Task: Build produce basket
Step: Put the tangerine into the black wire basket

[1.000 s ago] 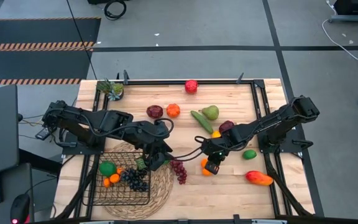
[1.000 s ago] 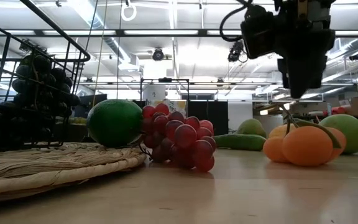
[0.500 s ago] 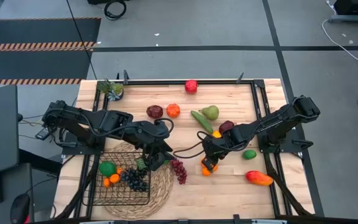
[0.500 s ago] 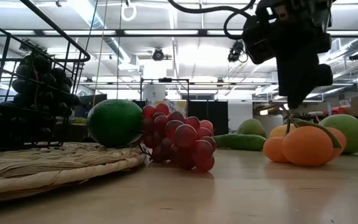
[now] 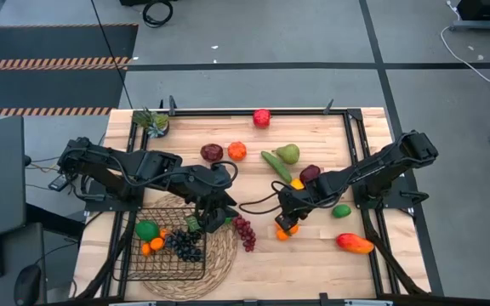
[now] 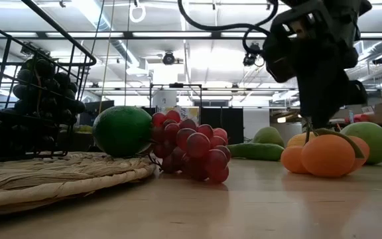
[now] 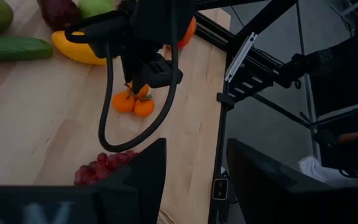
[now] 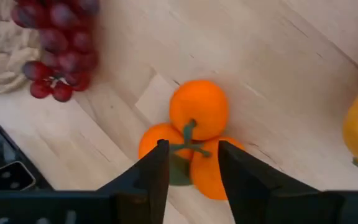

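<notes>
No label or writing is readable in any view. In the high view, my right gripper [image 5: 285,224] sits right of centre over the cluster of small orange toy fruits [image 5: 282,232]; my left gripper [image 5: 211,216] hangs at the upper right corner of the square black wire-mesh basket [image 5: 134,259], lower left. In the low view, my right gripper comes down from the upper right onto the cluster. In my right wrist view my fingers [image 8: 156,171] stand apart, straddling the cluster's green stem, not clamped. In my left wrist view, fingers apart, holding nothing.
</notes>
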Available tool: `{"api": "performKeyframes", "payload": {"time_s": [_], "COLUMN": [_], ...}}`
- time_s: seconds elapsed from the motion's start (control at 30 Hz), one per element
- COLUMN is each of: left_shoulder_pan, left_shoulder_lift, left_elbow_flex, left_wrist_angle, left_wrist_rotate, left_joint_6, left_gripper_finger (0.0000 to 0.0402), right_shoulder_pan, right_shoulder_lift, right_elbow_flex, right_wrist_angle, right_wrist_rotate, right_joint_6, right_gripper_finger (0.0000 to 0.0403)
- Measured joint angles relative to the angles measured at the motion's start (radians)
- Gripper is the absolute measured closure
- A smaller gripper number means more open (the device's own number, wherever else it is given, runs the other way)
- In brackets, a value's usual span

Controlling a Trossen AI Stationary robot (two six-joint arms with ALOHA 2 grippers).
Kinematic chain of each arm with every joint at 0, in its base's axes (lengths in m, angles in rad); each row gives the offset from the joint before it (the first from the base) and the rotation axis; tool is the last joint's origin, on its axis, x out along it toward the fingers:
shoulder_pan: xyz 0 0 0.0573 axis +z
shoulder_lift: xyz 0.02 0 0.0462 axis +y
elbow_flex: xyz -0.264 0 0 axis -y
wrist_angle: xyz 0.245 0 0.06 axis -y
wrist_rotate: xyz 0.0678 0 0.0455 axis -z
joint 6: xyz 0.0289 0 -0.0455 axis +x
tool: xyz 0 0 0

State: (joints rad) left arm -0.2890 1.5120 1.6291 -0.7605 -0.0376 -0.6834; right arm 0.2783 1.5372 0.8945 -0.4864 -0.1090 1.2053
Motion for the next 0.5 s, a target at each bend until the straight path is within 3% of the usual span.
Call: {"api": "performKeyframes", "payload": {"time_s": [0.37, 0.5], "left_shoulder_pan": [0.0, 0.0], "left_shoulder_lift": [0.0, 0.0], "left_elbow_flex": [0.0, 0.0], "left_wrist_angle": [0.0, -0.001], "left_wrist_rotate": [-0.004, -0.004], "left_joint_6": [0.015, 0.019], "left_gripper_finger": [0.0228, 0.0228], "right_shoulder_pan": [0.002, -0.005], "right_shoulder_lift": [0.001, 0.001], "right_elbow_flex": [-0.004, -0.004], "right_wrist_angle": [0.047, 0.045], "right_wrist_rotate": [0.057, 0.04], "right_joint_6": [-0.038, -0.061], "right_gripper_finger": [0.0382, 0.0387]}}
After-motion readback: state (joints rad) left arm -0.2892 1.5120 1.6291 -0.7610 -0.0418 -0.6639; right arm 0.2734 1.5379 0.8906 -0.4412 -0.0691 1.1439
